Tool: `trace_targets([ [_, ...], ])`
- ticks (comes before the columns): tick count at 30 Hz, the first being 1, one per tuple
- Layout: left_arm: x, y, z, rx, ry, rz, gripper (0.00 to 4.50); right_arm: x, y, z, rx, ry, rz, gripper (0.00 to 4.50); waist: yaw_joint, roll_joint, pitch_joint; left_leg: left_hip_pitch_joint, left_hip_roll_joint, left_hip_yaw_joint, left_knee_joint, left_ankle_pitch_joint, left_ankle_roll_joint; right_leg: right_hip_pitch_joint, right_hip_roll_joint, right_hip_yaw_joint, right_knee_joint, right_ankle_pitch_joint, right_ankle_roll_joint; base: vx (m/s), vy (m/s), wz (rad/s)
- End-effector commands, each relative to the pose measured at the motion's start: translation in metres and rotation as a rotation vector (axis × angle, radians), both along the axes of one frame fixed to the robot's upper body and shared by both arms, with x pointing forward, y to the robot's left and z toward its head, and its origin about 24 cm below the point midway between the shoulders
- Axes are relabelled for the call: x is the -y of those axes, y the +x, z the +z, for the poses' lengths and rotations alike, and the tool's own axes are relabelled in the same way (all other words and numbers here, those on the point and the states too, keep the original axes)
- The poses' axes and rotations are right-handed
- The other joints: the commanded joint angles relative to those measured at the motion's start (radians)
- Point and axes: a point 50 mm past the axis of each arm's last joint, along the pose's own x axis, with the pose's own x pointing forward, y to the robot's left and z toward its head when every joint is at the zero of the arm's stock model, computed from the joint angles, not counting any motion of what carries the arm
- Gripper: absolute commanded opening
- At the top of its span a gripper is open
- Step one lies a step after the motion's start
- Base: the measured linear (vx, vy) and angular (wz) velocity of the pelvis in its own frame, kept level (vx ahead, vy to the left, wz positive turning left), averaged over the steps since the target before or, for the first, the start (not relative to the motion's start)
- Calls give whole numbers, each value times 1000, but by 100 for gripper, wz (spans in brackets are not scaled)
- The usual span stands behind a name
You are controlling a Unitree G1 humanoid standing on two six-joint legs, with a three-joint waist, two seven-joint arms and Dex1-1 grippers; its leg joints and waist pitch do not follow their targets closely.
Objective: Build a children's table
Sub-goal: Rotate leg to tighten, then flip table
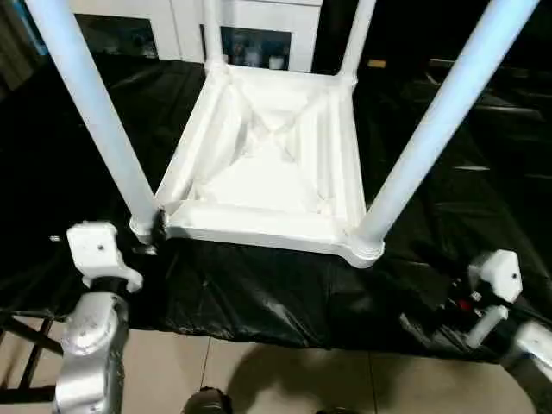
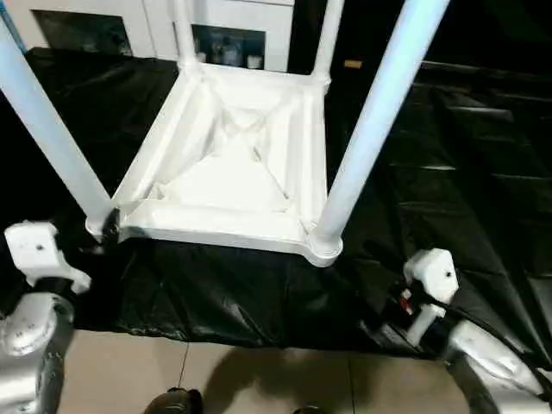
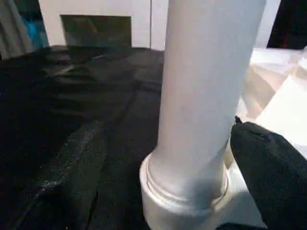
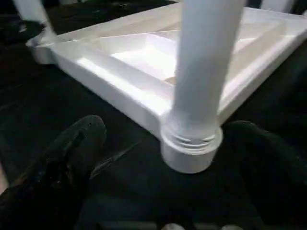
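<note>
My left gripper (image 3: 225, 158) stands wide open at the base of the near-left leg (image 1: 90, 108), one black finger (image 3: 271, 167) close beside the corner socket (image 3: 184, 201) where that leg goes in; I cannot tell whether the finger touches the plastic. My right gripper (image 4: 168, 158) is spread wide too, holding nothing, with its two dark fingers (image 4: 62, 163) on either side of the near-right socket (image 4: 192, 148) but back from it, over the black sheet (image 1: 259, 293).

The children's table (image 1: 267, 164) lies upside down on that black sheet, ribbed underside facing up. All four white legs stand up out of the corner sockets: the near-right leg (image 1: 440, 112) rises out past the top of my head view, and the two far legs (image 1: 358, 39) stand at the back corners. Behind it I see a white cabinet (image 1: 250, 30) with glass doors. At the near edge of the sheet is tiled floor (image 1: 285, 379).
</note>
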Motion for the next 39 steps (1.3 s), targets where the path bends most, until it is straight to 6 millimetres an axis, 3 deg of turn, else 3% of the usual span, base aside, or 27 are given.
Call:
trace_targets([
  [1, 0, 5, -3, -17, -6, -41, 446, 0, -4, 7, -11, 6, 53, 450, 2, 4, -62, 29, 40, -16, -75, -188, 58, 23, -40, 28, -65, 34, -185, 0, 0, 0],
  [2, 0, 7, -4, -21, -8, -52, 446, -1, -5, 8, -14, 11, 66, 450, 2, 4, -62, 29, 39, -16, -75, -183, 59, 23, -40, 28, -65, 38, -186, 0, 0, 0],
  [3, 0, 9, -4, -24, -12, -62, 446, -3, -4, 9, -15, 17, 79, 450, 2, 11, -65, 31, 38, -16, -74, -181, 56, 21, -38, 28, -65, 49, -188, 0, 0, 0],
  [5, 1, 15, -3, -32, -2, -85, 430, -10, -1, 10, -10, 20, 102, 450, 2, 7, -66, 29, 38, -16, -73, -171, 56, 23, -40, 28, -61, 68, -196, 0, 0, 0],
  [6, 2, 17, -3, -37, -8, -95, 418, -13, 1, 10, -6, 20, 105, 450, 2, 11, -67, 29, 37, -16, -72, -169, 55, 22, -41, 27, -60, 69, -199, 0, 0, 0],
  [12, 0, 33, -1, -69, -7, -84, 367, -52, 24, -2, 15, 58, 150, 450, 0, 6, -75, 28, 34, -14, -71, -163, 46, 21, -41, 26, -57, 57, -211, 0, 0, 0],
  [19, 5, 36, 0, -90, -9, -104, 317, -71, 34, -7, 5, 79, 222, 450, 9, 13, -81, 27, 34, -13, -69, -128, 48, 22, -40, 24, -48, 121, -230, 0, 0, 0],
  [20, 6, 37, -1, -98, -7, -108, 301, -74, 35, -8, 1, 79, 242, 450, 11, 21, -83, 28, 34, -14, -69, -133, 45, 22, -41, 23, -47, 119, -230, 0, 0, 0],
  [22, 9, 39, -1, -119, -11, -122, 301, -84, 40, -11, -5, 57, 321, 450, 8, 20, -82, 27, 34, -15, -71, -158, 34, 22, -41, 22, -49, 105, -232, 0, 0, 0],
  [25, 12, 40, 1, -129, -10, -146, 272, -89, 45, -12, 10, 18, 356, 450, 9, 19, -80, 28, 35, -15, -74, -184, 23, 22, -43, 24, -51, 80, -233, 0, 0, 0],
  [29, 14, 41, 0, -141, -12, -160, 235, -94, 49, -12, 14, 17, 394, 450, 17, 15, -81, 29, 35, -14, -72, -160, 30, 21, -42, 24, -47, 114, -235, 0, 0, 0],
  [39, 20, 43, -1, -168, -44, -200, 215, -101, 48, -16, 16, 25, 434, 450, 25, 15, -81, 28, 35, -14, -72, -163, 38, 21, -43, 23, -47, 98, -238, 0, 0, 0],
])
